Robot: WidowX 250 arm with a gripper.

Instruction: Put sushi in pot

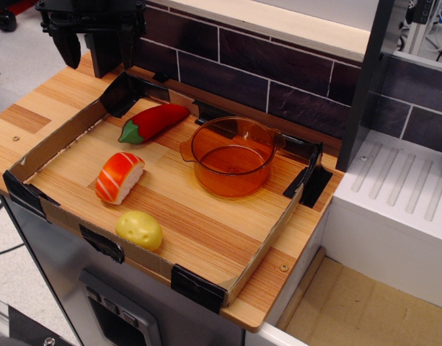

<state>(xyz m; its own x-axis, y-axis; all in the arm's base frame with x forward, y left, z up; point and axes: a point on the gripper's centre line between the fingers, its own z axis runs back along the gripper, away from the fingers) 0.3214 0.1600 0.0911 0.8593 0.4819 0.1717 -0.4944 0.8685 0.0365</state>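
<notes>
The sushi (120, 176), an orange salmon top with white stripes over white rice, lies on the wooden board at the left of the cardboard-walled area. The amber transparent pot (231, 156) stands upright and empty to its right, toward the back. My gripper (96, 45) hangs at the top left, above and behind the back left corner of the tray, well apart from the sushi. Its two black fingers are spread and hold nothing.
A red chilli pepper (154, 122) lies behind the sushi. A yellow potato (139, 230) sits by the front wall. Low cardboard walls (58, 140) ring the board. A dark brick wall (278, 65) runs behind; a white sink unit (401, 194) stands at the right.
</notes>
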